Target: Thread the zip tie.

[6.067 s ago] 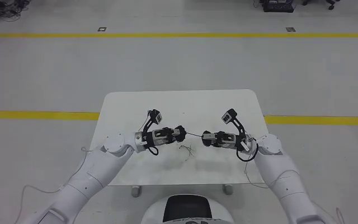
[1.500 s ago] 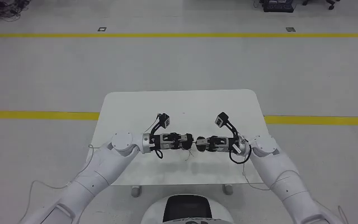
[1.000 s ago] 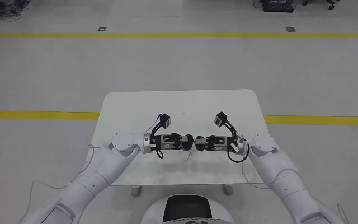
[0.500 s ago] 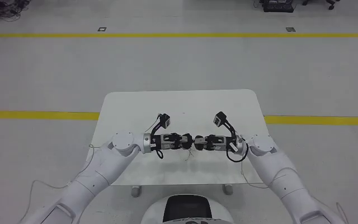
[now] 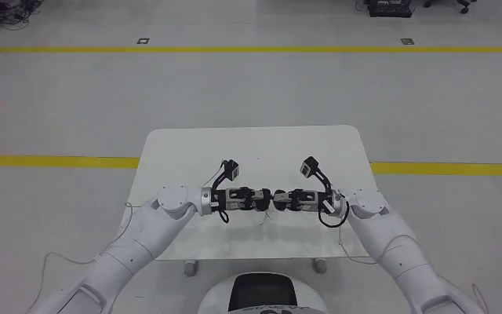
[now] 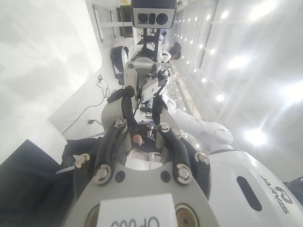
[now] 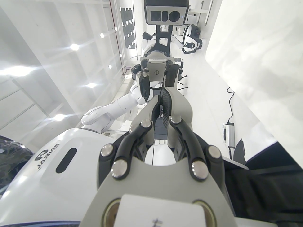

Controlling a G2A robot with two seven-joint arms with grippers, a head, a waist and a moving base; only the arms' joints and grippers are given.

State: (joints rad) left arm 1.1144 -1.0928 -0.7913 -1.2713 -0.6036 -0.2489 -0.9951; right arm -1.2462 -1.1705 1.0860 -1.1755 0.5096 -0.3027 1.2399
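White table (image 5: 169,149) on a pale floor (image 5: 251,86). From above, my left gripper (image 5: 265,198) and right gripper (image 5: 276,200) now nearly touch over its middle; earlier they hung apart. Left wrist: I cannot tell my grip. Right wrist: I pinch the zip tie (image 7: 162,89) above the table, its length pointing straight at my left gripper.

Left gripper (image 5: 264,198) and right gripper (image 5: 277,199) face tip to tip above the table (image 5: 314,149) — mid-width, nearer the robot's edge; loose ties (image 5: 263,213) lie beneath them.
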